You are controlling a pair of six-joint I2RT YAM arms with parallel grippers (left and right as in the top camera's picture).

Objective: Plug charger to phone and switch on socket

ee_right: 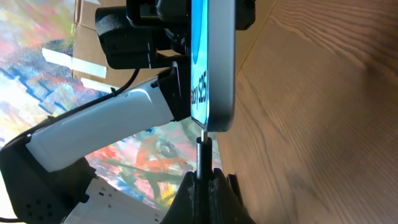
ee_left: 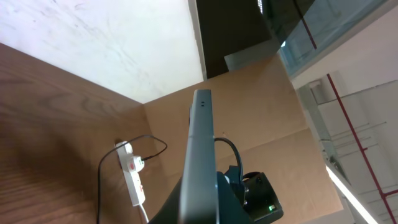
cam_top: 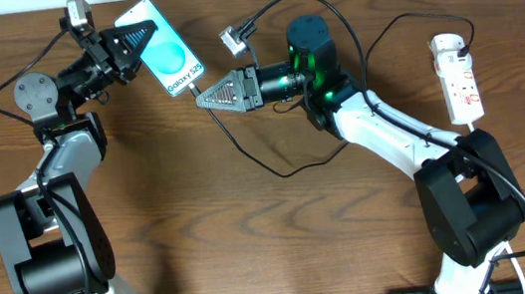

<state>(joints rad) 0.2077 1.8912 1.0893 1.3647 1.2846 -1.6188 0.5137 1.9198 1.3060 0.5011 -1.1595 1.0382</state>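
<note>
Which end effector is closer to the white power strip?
Right. The right end effector is mid-table, pinching the charger tip at the phone; the left end effector grips the phone farther from the power strip.

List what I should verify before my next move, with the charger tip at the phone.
1. Left gripper shut on the phone: ok.
2. Right gripper shut on the charger near its tip: ok.
3. Tip in line with the phone's lower edge, right wrist view: ok.
4. Tip fully seated in the port: cannot tell.
5. Charger cable slack, not taut: ok.
6. Socket switch position: cannot tell.
</note>
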